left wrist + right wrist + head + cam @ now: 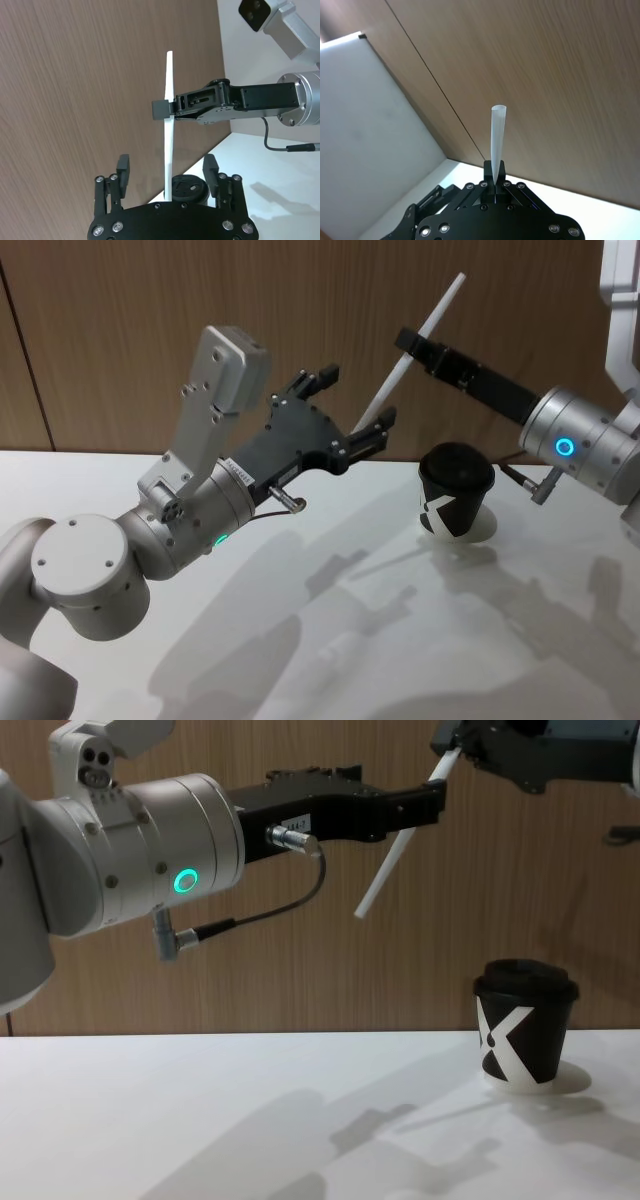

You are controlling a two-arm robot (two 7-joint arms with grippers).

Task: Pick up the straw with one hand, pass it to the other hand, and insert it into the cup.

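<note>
**Straw pinched in my right tool, my left tool spread wide about it**

My right tool [408, 340] reaches in from the upper right of the head view. Its fingers are closed tight on the straw [398, 372], gripping it above its middle. The straw tilts, with its top end toward the upper right of the frame and its lower end down toward the centre. In the right wrist view the straw [496, 135] rises straight out of the clamped right tool [495, 172] against the wooden wall [560, 75].

My left tool [355, 400] comes up from the lower left of the head view, fingers spread wide and gripping nothing. In the left wrist view the straw [169, 145] runs down through the gap of my left tool [166, 167], apart from both fingers, while my right tool [167, 109] holds it higher up. In the chest view my left tool [430, 800] sits at top centre. There the straw [392, 865] slants down below it, its lower end free in the air.

The cup [455, 495] stands upright on the white desk [300, 640], lid on, right of centre in the head view. It is below both tools and touches neither. In the chest view the cup [525, 1040] is at the lower right, well under the straw's end.
</note>
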